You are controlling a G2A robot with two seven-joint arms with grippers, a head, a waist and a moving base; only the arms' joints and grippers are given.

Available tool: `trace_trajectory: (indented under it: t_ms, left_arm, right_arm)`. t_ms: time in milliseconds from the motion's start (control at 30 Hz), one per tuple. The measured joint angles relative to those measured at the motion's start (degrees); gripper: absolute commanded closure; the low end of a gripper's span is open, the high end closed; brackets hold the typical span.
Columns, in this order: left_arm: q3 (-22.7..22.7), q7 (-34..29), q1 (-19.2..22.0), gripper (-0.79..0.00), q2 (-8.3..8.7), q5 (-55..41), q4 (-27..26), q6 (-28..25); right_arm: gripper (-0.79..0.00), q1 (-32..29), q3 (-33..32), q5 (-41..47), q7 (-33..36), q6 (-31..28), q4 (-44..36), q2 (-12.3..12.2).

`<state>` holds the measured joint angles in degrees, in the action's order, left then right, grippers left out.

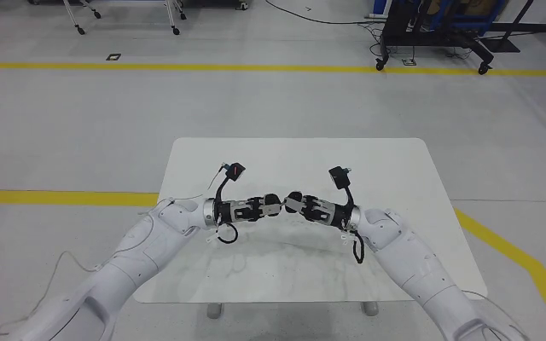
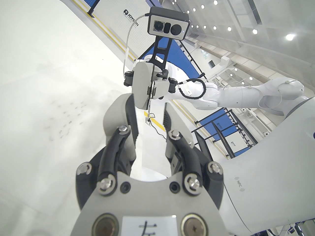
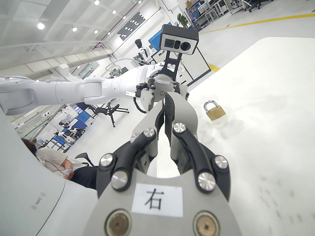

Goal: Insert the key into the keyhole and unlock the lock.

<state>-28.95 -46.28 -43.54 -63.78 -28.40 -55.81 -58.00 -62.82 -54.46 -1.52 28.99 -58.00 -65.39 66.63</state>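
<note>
A brass padlock [image 3: 214,110] with a silver shackle lies flat on the white table [image 1: 384,170], beneath my grippers. Both grippers meet tip to tip above the middle of the table. My right gripper [image 1: 293,203] [image 3: 164,99] is shut. In the left wrist view a thin flat sliver, seemingly the key [image 2: 149,104] seen edge-on, sticks out from between its pads. My left gripper [image 1: 274,205] [image 2: 148,105] is open, its fingers [image 2: 130,114] spread on either side of the right gripper's tip without gripping it.
The tabletop [image 3: 258,124] around the padlock is bare, with faint scuff marks [image 2: 66,121]. Yellow floor lines [image 1: 85,66] run past the table, and a dark cart [image 1: 435,34] stands far behind.
</note>
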Motion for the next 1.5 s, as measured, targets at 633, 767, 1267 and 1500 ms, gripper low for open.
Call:
trace_trajectory:
  t_ms: [633,767,1267,1500]
  left_arm:
    - [0.5,-1.2,0.7,0.0,-0.92,0.1,1.1,1.2]
    - [0.3,-1.3,0.8,0.0,-1.18,-0.5,1.6,1.3]
    - [-0.7,0.0,0.4,0.0,-1.12,0.9,2.1,0.0]
    - [-0.3,-0.1,0.7,0.0,0.18,4.4,0.9,0.0]
  right_arm:
    - [0.0,1.1,1.2,1.2,1.0,0.0,1.0,0.3]
    - [0.0,1.2,1.2,1.1,1.0,0.0,1.0,0.3]
    - [-0.785,1.0,0.9,1.1,1.3,0.0,0.7,0.1]
    - [-0.785,1.0,0.9,1.1,1.3,0.0,0.7,0.1]
